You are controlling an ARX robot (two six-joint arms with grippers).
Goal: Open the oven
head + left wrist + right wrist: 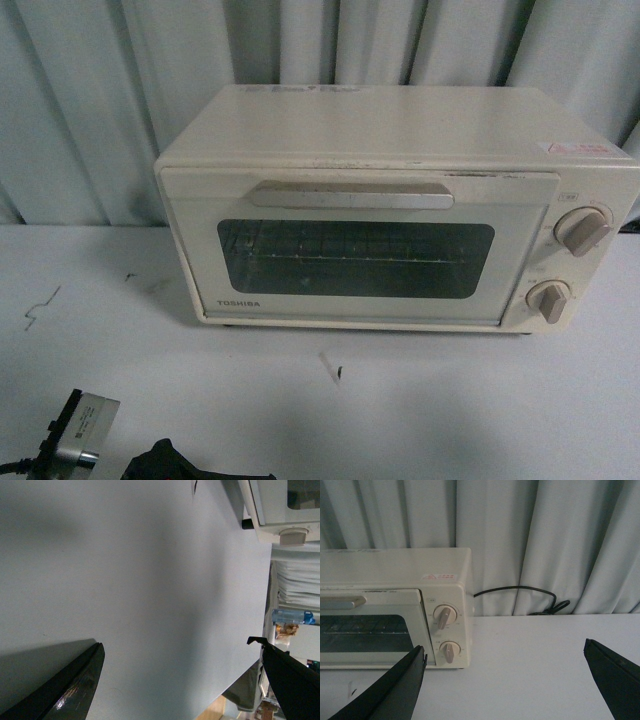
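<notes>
where curtains (pixel 90 100) hang, oven (pixel 400 130) sits on white table (pixel 460 400).

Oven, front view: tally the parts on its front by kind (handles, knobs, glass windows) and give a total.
Bar handle: 1
Knobs: 2
Glass window: 1
Total on the oven: 4
</notes>
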